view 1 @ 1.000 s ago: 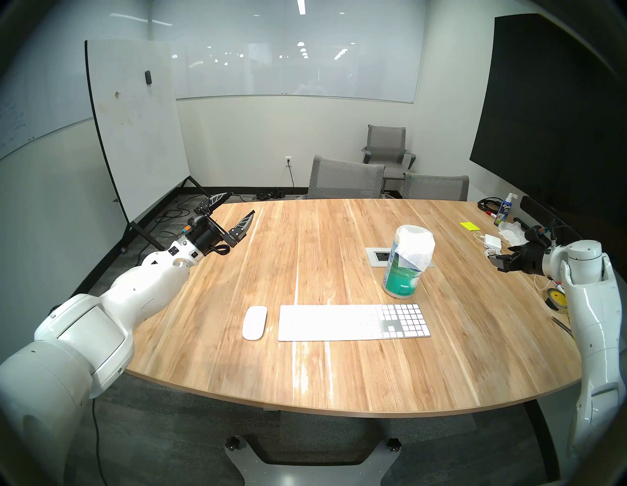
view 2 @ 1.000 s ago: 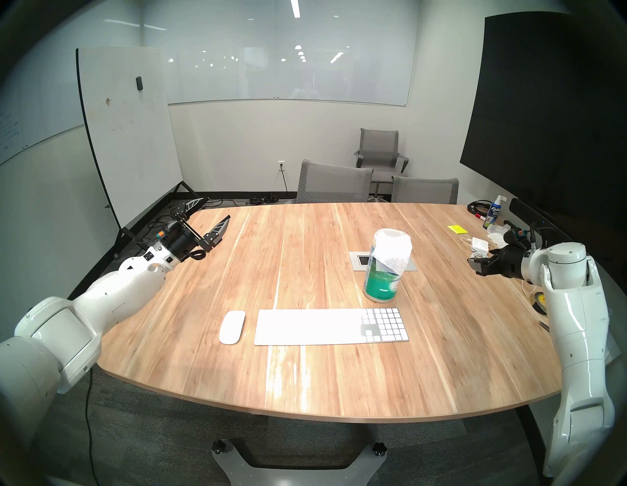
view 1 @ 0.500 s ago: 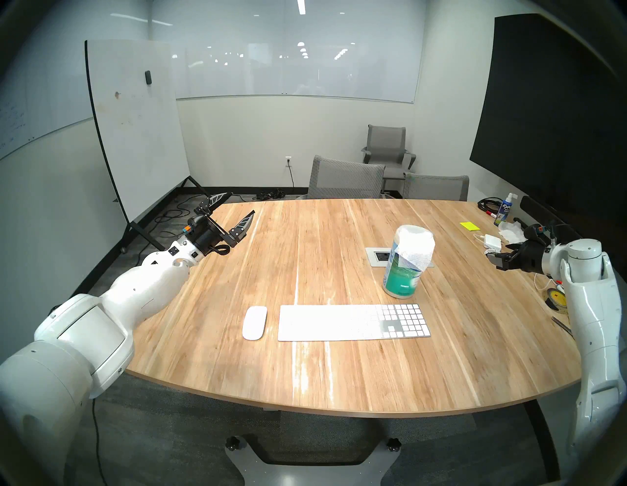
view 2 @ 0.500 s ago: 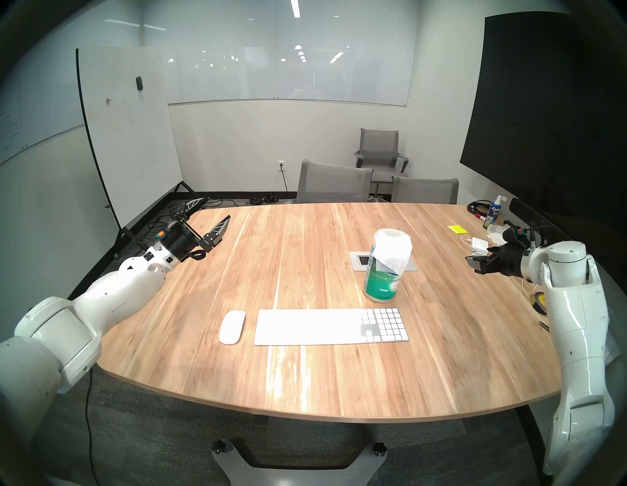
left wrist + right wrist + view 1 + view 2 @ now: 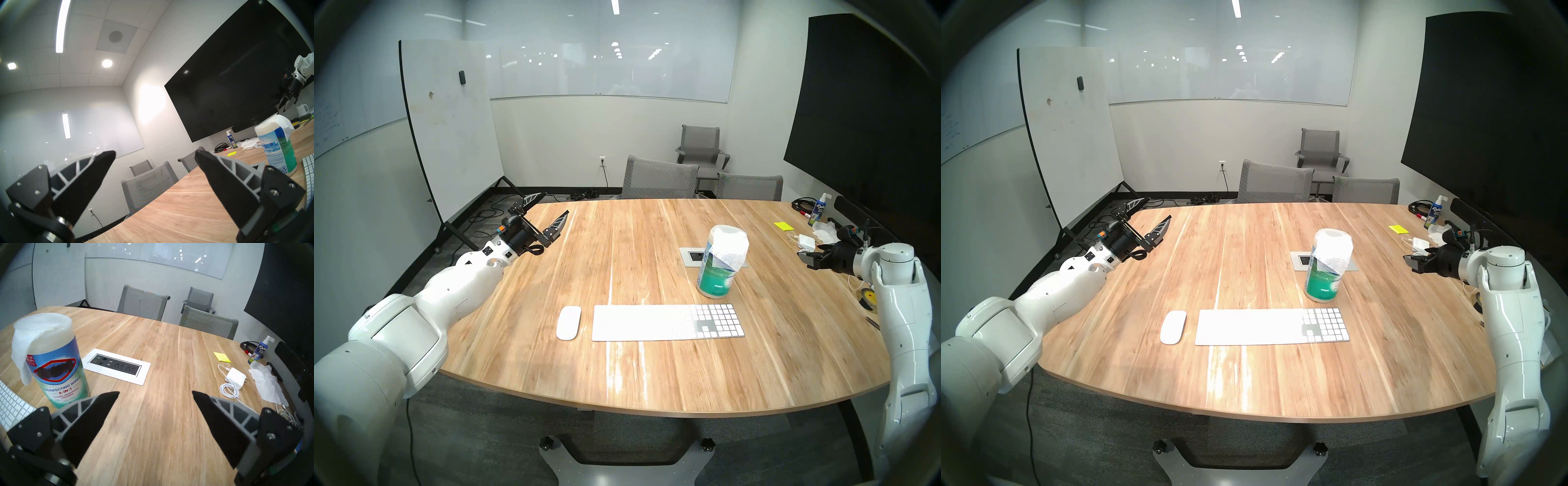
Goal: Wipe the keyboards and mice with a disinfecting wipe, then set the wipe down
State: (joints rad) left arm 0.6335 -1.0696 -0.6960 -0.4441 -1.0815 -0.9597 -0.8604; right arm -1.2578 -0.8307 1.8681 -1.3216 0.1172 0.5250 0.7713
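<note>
Fingers of my left claw [image 5: 548, 212] stand spread and empty, far left of the blue-green wipes canister [image 5: 719, 271]; glossy white oval mouse [image 5: 568, 322] and slim white keyboard [image 5: 667, 322] lie on the bench just before the canister, thin white wipe [image 5: 729, 259] draped from its top; right claw [image 5: 155, 394] spread, empty, right of it.

Bright ceiling light; glare whitens keyboard [image 5: 667, 322]; fisheye bending, dark rims.

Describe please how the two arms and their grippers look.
Both arms have glossy white rounded shells ending in black wrists. Left gripper and right gripper each have two black pointed fingers with grey ribbed backs. A small orange-and-blue marking and a looped black cable sit at the left wrist.
</note>
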